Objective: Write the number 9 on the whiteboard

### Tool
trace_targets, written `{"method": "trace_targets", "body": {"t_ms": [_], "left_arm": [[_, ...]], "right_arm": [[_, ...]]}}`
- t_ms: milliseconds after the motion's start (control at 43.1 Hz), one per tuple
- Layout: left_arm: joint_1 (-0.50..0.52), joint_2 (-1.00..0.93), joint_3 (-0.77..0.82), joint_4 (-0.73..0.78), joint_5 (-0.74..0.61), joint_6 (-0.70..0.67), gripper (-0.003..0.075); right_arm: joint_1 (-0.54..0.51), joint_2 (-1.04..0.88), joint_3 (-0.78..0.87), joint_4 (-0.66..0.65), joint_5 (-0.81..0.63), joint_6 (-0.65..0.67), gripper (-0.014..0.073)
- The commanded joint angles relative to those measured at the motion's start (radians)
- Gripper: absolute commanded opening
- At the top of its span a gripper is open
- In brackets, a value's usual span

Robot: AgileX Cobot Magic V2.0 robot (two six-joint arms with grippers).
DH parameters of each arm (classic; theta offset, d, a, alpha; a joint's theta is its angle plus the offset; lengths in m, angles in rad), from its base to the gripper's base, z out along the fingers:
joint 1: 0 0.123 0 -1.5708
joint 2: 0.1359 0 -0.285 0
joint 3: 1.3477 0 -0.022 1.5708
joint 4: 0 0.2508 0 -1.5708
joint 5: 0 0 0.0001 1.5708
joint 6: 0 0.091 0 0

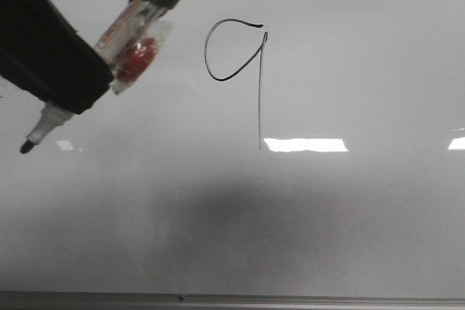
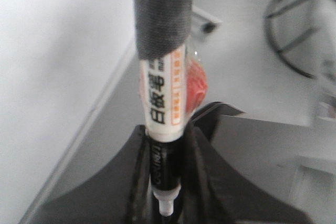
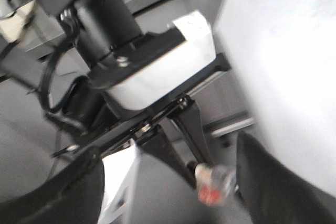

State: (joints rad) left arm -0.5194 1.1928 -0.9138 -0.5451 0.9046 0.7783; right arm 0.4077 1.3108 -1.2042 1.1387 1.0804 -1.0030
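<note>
My left gripper (image 1: 69, 103) is closed on the whiteboard marker (image 1: 109, 52), the dark padded fingers (image 2: 202, 145) pinching the black lower section of the barrel, just above the nib. In the front view the uncovered tip (image 1: 27, 147) pokes out below my fingers, well to the left of the number 9 (image 1: 236, 70) and, as far as I can tell, clear of the whiteboard (image 1: 349, 223). The 9 sits in the upper middle of the board: an open loop joined to a long straight stem that ends beside a bright light reflection. It looks complete to me, so I judge the writing itself is done.

The marker is light and rigid, a smooth plastic tube that could twist or slide under a loose pinch. Holding it low, near the nib, seems right, since that keeps the tip steady against sideways drag. The barrel's upper end is wrapped in dark tape, with a red-and-clear piece (image 1: 138, 59) fixed alongside; I cannot tell what that piece is. The board is hard and glossy, so the nib needs only gentle pressure, and fresh ink would smear if brushed.

My right gripper (image 3: 173, 192) is spread wide, holding nothing, away from the board's face.
</note>
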Motion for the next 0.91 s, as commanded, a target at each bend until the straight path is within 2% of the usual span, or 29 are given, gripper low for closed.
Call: {"method": "trace_targets", "body": {"t_ms": [0,70,116,279,348,511,766,883], "left_arm": [[0.071,-0.016,-0.032,0.156,-0.136,-0.268,-0.0019],[0.155,-0.016,-0.032,0.236,-0.211,-0.419,-0.0019],[0.220,-0.016,-0.032,0.256,-0.255,-0.464,-0.0019],[0.403,0.047,-0.032,0.248,-0.374,-0.474,-0.0019],[0.433,0.094,-0.032,0.248,-0.418,-0.474,-0.0019],[0.427,0.191,-0.032,0.245,-0.554,-0.474,-0.0019],[0.430,0.288,-0.036,0.186,-0.618,-0.474,-0.0016],[0.430,0.296,-0.036,0.186,-0.620,-0.474,0.0011]], "right_arm": [[-0.010,-0.104,-0.027,0.011,-0.083,-0.007,0.0526],[-0.010,-0.159,-0.003,-0.020,-0.125,-0.006,0.0463],[-0.010,-0.192,0.022,-0.032,-0.146,-0.005,0.0416],[-0.010,-0.313,0.141,-0.034,-0.216,-0.005,0.0181],[-0.010,-0.348,0.180,-0.034,-0.230,-0.005,0.0086],[-0.010,-0.379,0.226,-0.035,-0.229,-0.005,-0.0109],[-0.010,-0.377,0.226,-0.035,-0.210,-0.005,-0.0106],[-0.010,-0.377,0.226,-0.035,-0.210,-0.005,-0.0106]]}}
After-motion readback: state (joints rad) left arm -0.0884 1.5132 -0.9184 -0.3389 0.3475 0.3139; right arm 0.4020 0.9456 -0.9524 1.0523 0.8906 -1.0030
